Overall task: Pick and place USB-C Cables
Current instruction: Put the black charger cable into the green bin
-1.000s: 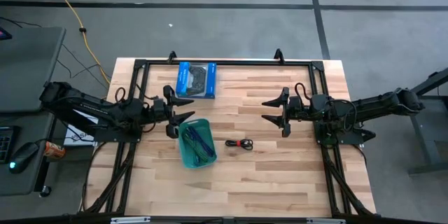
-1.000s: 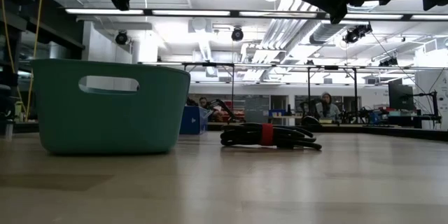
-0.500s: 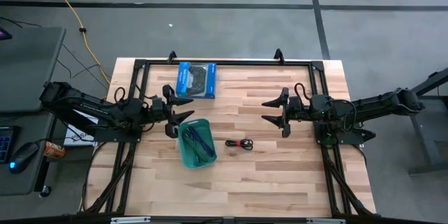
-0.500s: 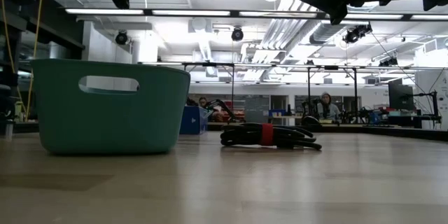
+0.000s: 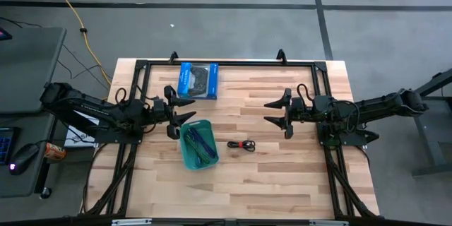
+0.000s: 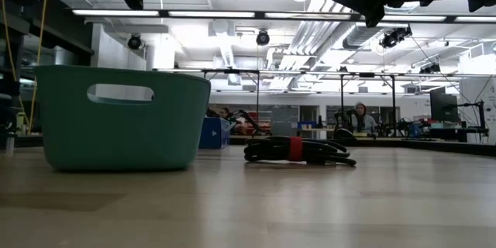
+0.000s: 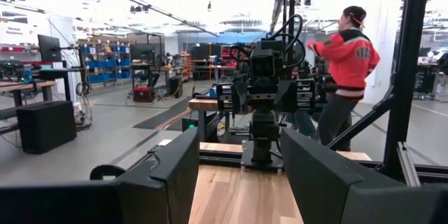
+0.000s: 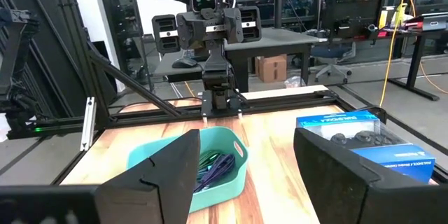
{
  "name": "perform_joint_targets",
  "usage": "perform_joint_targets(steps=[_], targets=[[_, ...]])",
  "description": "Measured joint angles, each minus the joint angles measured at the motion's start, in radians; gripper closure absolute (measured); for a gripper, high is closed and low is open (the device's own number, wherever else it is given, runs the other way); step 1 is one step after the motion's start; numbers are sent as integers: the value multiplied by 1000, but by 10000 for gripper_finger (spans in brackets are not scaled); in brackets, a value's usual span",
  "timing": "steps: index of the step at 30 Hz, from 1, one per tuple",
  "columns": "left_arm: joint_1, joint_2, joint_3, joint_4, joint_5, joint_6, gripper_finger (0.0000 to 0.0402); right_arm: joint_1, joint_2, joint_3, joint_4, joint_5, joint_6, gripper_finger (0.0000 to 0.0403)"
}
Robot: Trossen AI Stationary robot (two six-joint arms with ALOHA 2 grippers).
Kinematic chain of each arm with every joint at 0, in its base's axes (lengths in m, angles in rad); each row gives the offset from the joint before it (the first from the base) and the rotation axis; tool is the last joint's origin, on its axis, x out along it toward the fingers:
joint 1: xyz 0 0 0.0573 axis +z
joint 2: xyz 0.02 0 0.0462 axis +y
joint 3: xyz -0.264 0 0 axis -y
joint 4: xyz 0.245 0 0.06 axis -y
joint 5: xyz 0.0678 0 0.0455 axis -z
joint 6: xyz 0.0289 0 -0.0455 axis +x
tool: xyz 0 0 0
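Note:
A black cable bundle with a red tie (image 5: 242, 145) lies flat on the wooden table near its middle, also in the low view (image 6: 298, 151). Just to its left stands a teal bin (image 5: 198, 145) with blue, purple and green cable bundles (image 8: 213, 166) lying inside. My left gripper (image 5: 187, 109) hovers open above the table, past the bin's far left corner. My right gripper (image 5: 274, 111) hovers open on the right half, up and to the right of the black cable. Neither has anything between its fingers.
A blue box picturing a black game controller (image 5: 198, 80) lies flat at the table's far edge, left of centre. A black metal frame (image 5: 233, 62) runs around the table's far and side edges. A person in an orange jacket (image 7: 346, 59) stands beyond the table.

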Motion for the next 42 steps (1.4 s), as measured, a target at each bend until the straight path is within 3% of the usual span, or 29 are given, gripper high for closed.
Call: perform_joint_targets(steps=[17, 23, 28, 37, 42], targets=[[0, 0, 0, -18, 0, 0, 220, 0, 0, 0, 0, 0, 1, 180], [0, 0, 0, -19, 0, 0, 220, 0, 27, 0, -12, -2, 113, 180], [0, 0, 0, -18, 0, 0, 220, 0, 209, 3, -28, -28, 214, 180], [0, 0, 0, -18, 0, 0, 220, 15, 554, 131, -19, -229, 270, 180], [0, 0, 0, -18, 0, 0, 220, 83, 670, 258, -136, -217, 243, 180]])
